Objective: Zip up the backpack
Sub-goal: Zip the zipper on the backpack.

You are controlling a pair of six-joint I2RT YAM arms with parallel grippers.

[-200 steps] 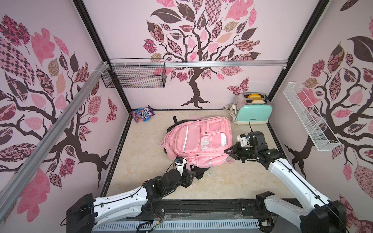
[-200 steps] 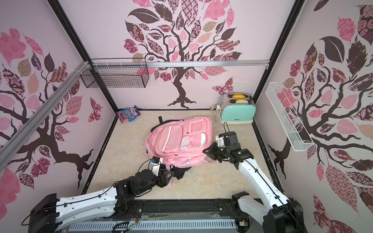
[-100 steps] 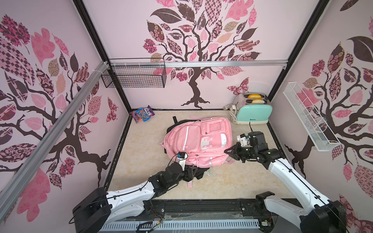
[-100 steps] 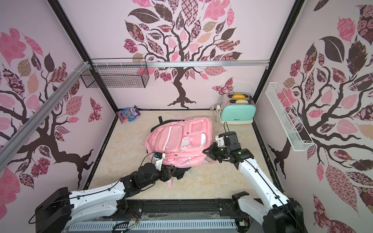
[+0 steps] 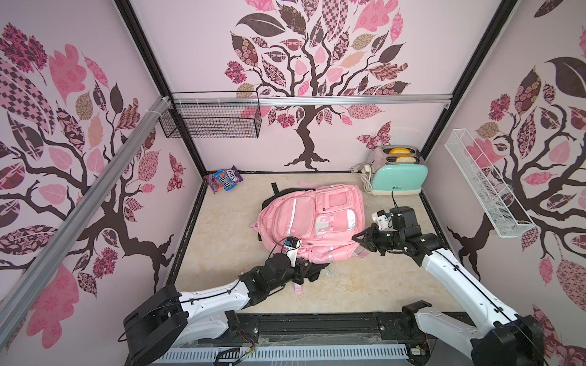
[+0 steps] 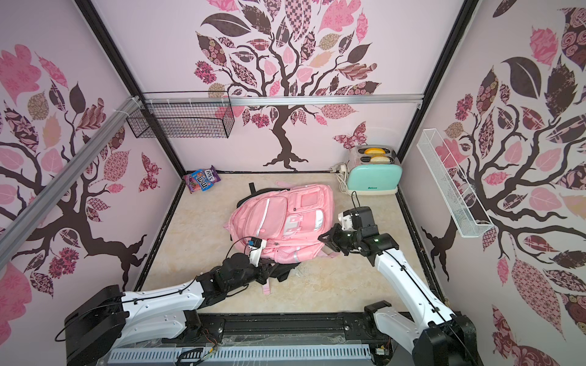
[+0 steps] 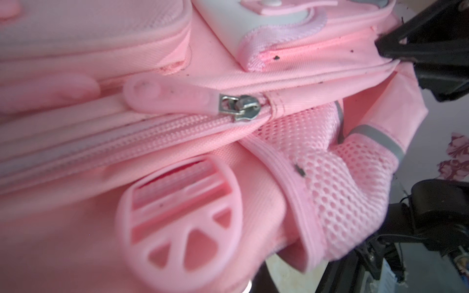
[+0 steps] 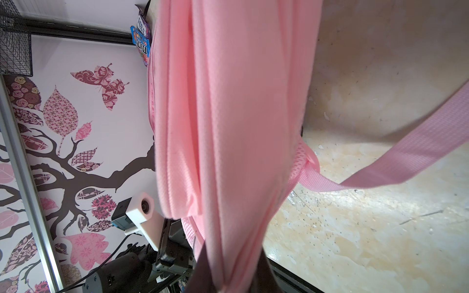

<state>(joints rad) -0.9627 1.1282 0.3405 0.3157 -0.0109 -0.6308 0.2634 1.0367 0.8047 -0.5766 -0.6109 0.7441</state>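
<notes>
As left arm stretches low, right arm pinches backpack

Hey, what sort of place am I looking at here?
Probably a staged robot test cell dressed like a home: tree-decal wall panels, two robot arms on a base rail, and props like a toaster and backpack.

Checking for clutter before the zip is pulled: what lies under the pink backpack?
Black fabric peeks from beneath the pink backpack at its far edge and again at its near edge. The rest is covered, so its shape cannot be seen.
</notes>
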